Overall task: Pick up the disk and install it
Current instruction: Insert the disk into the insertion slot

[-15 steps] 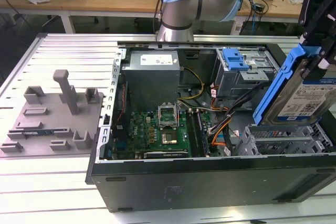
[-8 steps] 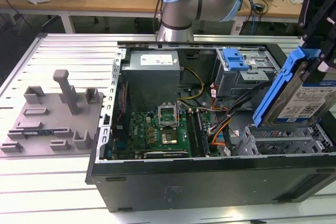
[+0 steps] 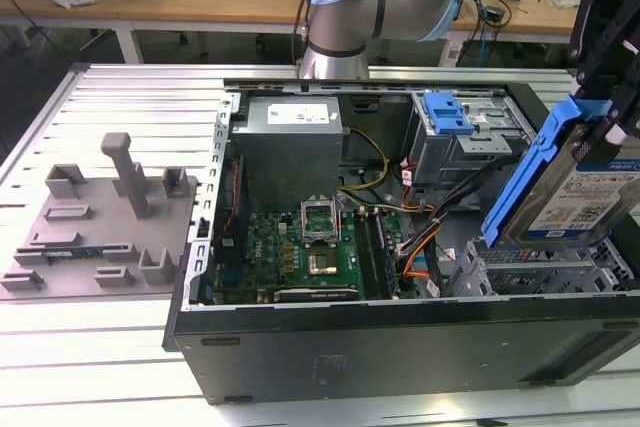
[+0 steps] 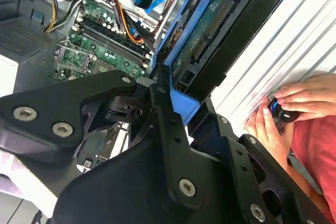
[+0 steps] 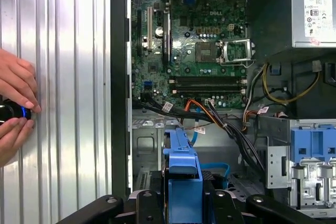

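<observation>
The disk hangs tilted in the air at the exterior view's right, label side facing the camera, above the open computer case near its front corner. In the second wrist view its circuit-board underside shows; in the first wrist view the blue carrier is seen edge-on. The black pincer is clamped on the disk's carrier, though the contact on the far side seems hidden. Below lie the motherboard and the grey drive cage. The case rests on a ribbed metal surface, where a person's hand touches a small black device.
</observation>
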Action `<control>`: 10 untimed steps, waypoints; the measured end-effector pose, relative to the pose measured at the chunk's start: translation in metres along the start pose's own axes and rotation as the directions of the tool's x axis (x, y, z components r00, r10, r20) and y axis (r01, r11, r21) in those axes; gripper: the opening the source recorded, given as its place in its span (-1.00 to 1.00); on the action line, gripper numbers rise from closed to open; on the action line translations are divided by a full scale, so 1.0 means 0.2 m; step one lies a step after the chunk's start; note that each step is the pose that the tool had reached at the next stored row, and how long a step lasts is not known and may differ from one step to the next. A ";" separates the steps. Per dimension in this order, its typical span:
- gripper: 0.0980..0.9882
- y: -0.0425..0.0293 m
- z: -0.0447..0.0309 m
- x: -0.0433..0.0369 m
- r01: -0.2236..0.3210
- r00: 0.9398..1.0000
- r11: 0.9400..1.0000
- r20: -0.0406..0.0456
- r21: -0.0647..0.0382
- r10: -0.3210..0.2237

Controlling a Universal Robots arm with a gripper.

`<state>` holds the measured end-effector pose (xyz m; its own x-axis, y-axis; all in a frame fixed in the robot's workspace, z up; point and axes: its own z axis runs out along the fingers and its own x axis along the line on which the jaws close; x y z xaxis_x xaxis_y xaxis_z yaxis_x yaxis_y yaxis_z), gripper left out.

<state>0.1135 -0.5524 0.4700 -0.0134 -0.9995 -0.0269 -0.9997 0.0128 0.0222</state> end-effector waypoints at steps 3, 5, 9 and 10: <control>-0.39 0.000 0.007 0.000 0.001 1.000 1.000 0.002 0.000 -0.001; -0.39 0.000 0.017 0.001 0.001 1.000 1.000 0.009 0.000 -0.001; -0.39 -0.001 0.024 0.004 0.002 1.000 1.000 0.013 0.000 -0.002; -0.39 -0.002 0.025 0.005 0.002 1.000 1.000 0.013 0.000 -0.002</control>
<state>0.1137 -0.5532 0.4649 -0.0116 -0.9991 -0.0399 -0.9997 0.0107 0.0223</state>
